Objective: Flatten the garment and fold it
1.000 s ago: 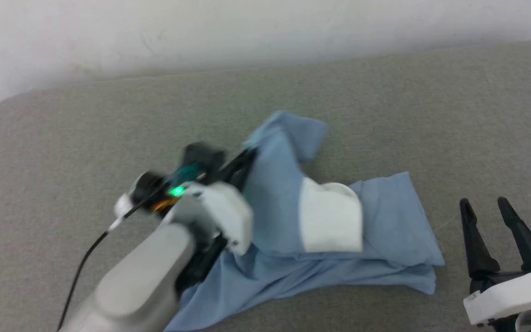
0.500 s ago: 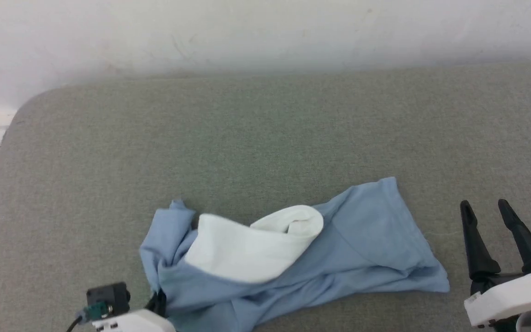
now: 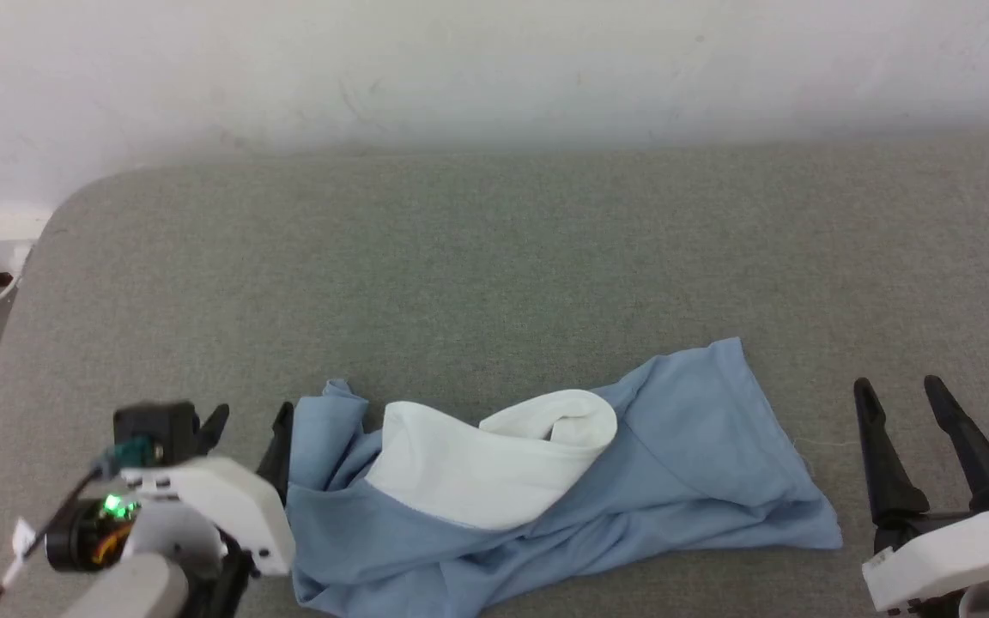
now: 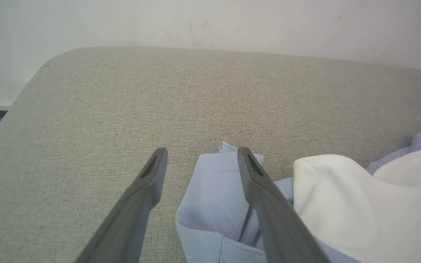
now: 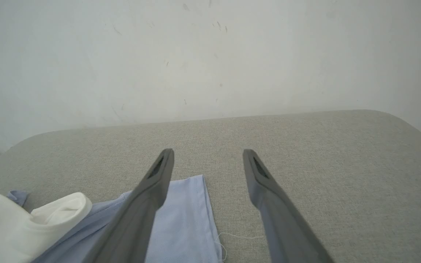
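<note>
Reader: Garments in the head view, how many?

Describer: One. A light blue garment lies crumpled on a grey padded surface, toward its near edge. One white lining is turned outward across its middle. A pale wall runs behind.

Reader: And grippers?

Describer: Two. The left gripper sits at the lower left, just beside the garment's left end, its two dark fingers parted. The right gripper is at the lower right, near the garment's right corner but apart from it. Its two fingers are parted too, with nothing between them.

Reader: Left wrist view?

Describer: The left gripper has its jaws released. One blue fold of the garment lies in the gap, not pinched. The finger on that view's right crosses in front of the cloth; whether it touches, I cannot tell. The white lining is just beyond that finger.

Reader: Right wrist view?

Describer: The right gripper is spread wide and grasps nothing. One flat blue corner of the garment lies on the surface below its fingers. One loose thread trails from that corner. The white lining shows at the lower left.
</note>
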Tool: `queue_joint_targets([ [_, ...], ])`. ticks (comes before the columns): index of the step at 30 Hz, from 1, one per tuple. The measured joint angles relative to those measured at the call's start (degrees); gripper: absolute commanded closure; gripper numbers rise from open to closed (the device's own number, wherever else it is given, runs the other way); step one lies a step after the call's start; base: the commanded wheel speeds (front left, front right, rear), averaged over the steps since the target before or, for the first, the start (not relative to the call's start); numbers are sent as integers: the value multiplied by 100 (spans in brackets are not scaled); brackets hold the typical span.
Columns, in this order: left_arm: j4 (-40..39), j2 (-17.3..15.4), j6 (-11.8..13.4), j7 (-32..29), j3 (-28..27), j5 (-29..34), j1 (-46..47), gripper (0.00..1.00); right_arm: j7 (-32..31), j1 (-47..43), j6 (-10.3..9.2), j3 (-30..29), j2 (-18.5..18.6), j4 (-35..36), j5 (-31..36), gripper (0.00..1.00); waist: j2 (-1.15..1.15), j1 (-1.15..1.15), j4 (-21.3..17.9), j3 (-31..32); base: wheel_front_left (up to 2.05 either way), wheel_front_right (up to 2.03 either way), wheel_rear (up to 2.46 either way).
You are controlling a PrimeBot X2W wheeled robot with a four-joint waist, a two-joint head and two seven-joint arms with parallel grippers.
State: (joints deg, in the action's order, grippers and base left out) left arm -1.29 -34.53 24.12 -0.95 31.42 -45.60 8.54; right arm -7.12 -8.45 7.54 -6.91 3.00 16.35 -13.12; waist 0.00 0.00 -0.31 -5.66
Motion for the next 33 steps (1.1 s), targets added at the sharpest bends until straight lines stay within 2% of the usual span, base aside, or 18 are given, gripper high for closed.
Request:
queue_joint_targets([
  [4, 546, -155, -494, -778, 271, -44, 596, 0, -40, 7, 0, 56, 0, 16, 0, 0, 0, 0, -34, -94, 0, 0, 0],
  [8, 1241, -158, -994, -1456, 511, -247, 1024, 0, -37, 43, 0, 92, -1, 3, -13, 0, 0, 1, -106, -214, 0, 0, 0],
  [15, 2212, -35, -1564, -2306, 869, -432, 1562, 0, 4, 128, 0, 99, 1, -83, -57, 0, 0, 0, -240, -420, 0, 0, 0],
  [17, 2371, -21, -1673, -2484, 917, -456, 1728, 63, 12, 144, 0, 108, 1, -104, -58, 0, 0, 0, -274, -460, 0, 0, 0],
  [18, 2437, -9, -1716, -2538, 944, -466, 1795, 100, 13, 145, 0, 105, 1, -119, -58, 0, 0, 0, -288, -474, 0, 0, 0],
  [21, 2573, 56, -1831, -2497, 973, -463, 1919, 100, 18, 146, 0, 88, 0, -148, -58, 0, 0, 0, -297, -491, 0, 0, 0],
  [23, 2616, 134, -1812, -2235, 940, -405, 1924, 100, 18, 146, 0, 60, 1, -162, -58, 0, 0, 0, -270, -483, 0, 0, 0],
  [25, 2608, 188, -1683, -1846, 843, -321, 1923, 100, 18, 147, 0, 24, 1, -169, -59, 0, 0, 1, -234, -468, 0, 0, 0],
  [28, 2477, 193, -1352, -1185, 494, -303, 1920, 100, 15, 147, 0, -10, 2, -169, -64, 0, 0, 1, -163, -443, 0, 0, 0],
  [33, 2172, -60, -690, -466, -352, -587, 1547, 100, 10, 144, 0, -19, 1, -166, -65, 0, 0, 1, -49, -401, 0, 0, 0],
])
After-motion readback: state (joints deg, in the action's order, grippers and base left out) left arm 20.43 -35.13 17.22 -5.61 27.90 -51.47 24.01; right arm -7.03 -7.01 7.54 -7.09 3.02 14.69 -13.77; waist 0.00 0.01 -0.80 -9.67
